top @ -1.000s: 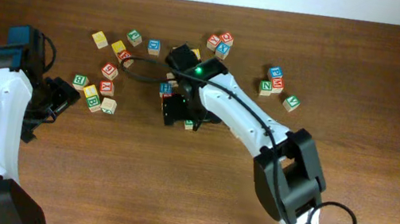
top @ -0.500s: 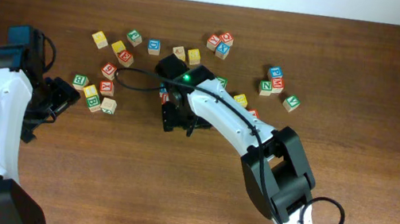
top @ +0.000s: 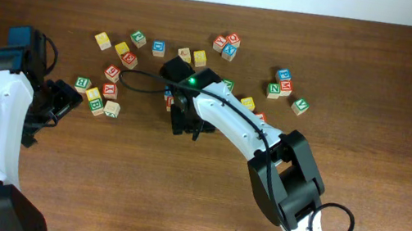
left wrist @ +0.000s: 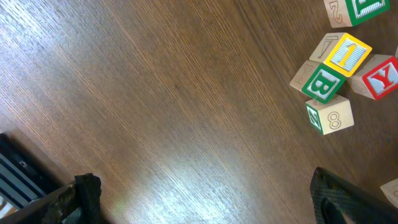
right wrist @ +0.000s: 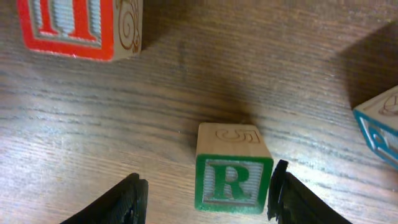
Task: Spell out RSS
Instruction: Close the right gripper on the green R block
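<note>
In the right wrist view a wooden block with a green R (right wrist: pixel 233 180) stands on the table with the R facing the camera. My right gripper (right wrist: pixel 209 182) is open around it. The right finger is almost at the block's side and the left finger is well apart from it. In the overhead view my right gripper (top: pixel 185 119) sits low near the table's middle and hides the R block. My left gripper (left wrist: pixel 202 186) is open and empty above bare wood, at the left in the overhead view (top: pixel 59 100). No S block can be read.
A red H block (right wrist: pixel 81 25) and a blue-edged block (right wrist: pixel 379 127) lie close to the R block. Green B (left wrist: pixel 323 84), yellow 1 (left wrist: pixel 348 53), red Y (left wrist: pixel 379 78) and an 8 block (left wrist: pixel 333 115) sit by my left gripper. More blocks lie at the back (top: pixel 225 44) and right (top: pixel 285 87).
My right arm has shifted only slightly left, and its gripper now sits over the blocks near the table's middle. My left arm has not moved.
</note>
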{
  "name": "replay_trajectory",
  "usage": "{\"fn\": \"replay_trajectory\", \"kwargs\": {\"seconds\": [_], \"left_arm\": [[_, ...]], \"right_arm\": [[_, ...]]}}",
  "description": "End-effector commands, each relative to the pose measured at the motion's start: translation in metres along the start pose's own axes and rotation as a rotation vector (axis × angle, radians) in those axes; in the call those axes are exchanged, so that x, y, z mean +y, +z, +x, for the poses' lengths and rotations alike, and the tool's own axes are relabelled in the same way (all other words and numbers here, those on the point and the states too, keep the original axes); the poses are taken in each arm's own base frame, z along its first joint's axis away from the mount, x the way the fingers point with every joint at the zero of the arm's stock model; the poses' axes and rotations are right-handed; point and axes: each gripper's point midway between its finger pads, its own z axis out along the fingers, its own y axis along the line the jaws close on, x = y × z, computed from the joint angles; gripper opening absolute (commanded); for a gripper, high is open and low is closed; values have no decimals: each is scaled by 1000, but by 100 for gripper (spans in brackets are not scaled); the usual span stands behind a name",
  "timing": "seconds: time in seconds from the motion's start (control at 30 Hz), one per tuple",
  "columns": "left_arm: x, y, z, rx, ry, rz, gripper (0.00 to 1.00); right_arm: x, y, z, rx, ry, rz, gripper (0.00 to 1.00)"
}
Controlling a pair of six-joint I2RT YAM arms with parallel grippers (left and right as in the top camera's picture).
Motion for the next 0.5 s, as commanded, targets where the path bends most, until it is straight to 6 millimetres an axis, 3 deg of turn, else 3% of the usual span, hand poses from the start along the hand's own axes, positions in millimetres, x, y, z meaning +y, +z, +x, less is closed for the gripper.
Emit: {"fn": "replay_trajectory", "kwargs": {"seconds": [0.0, 0.47], "left_arm": [[2, 3, 0, 6, 6, -11, 99], [2, 3, 0, 6, 6, -11, 99]], "right_arm": [[-4, 12, 5, 13, 5, 25, 56], [-12, 13, -1, -12, 19, 59, 48]]}}
